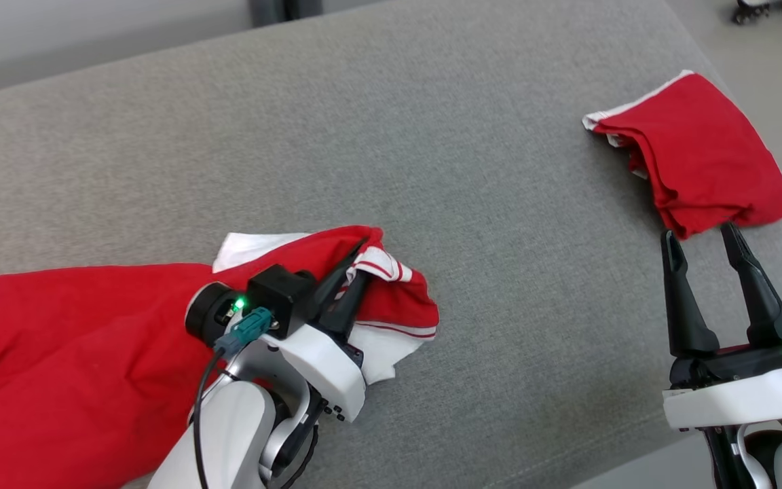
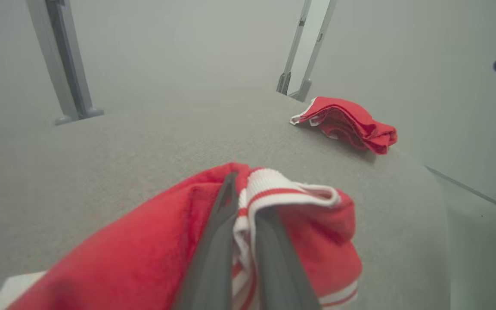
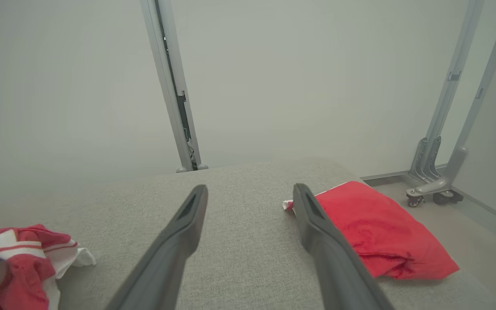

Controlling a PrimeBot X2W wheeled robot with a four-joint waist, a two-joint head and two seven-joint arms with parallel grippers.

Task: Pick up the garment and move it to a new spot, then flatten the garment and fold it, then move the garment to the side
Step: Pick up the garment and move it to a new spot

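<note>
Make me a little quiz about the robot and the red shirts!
1. True or false: the left gripper is shut on the striped trim of the crumpled garment.
2. The right gripper is: A) open, holding nothing; B) shut on a sleeve; C) lifting a cup.
3. Fill in: the folded red cloth lies on the grey cushion, nearest the ___ gripper.
Key: 1 true; 2 A; 3 right.
</note>
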